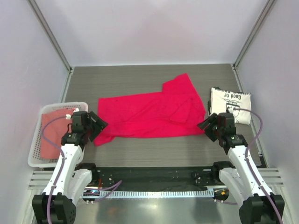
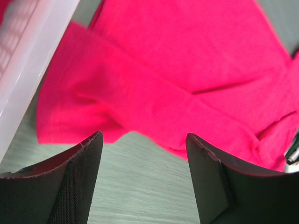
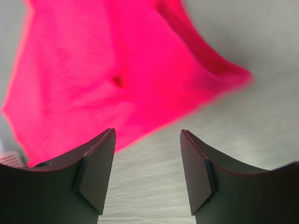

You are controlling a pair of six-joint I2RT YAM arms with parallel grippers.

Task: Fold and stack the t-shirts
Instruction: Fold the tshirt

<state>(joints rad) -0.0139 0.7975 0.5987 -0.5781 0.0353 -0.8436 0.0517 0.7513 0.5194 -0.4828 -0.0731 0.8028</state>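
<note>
The crimson-pink t-shirt (image 1: 152, 114) lies spread and creased across the middle of the table, also filling the left wrist view (image 2: 187, 70) and the right wrist view (image 3: 117, 65). A folded cream t-shirt (image 1: 231, 103) with black print rests at the right. My left gripper (image 1: 98, 125) hovers open at the pink shirt's left corner, with only bare table between its fingers (image 2: 145, 140). On the opposite side, my right gripper (image 1: 206, 125) stands open just off the shirt's right edge, nothing between its fingers (image 3: 147, 135).
A white lattice basket (image 1: 35, 151) stands at the left edge with pinkish cloth (image 1: 49, 135) inside. Its white rim (image 2: 32, 60) shows beside the left gripper. Metal frame posts rise at both back corners.
</note>
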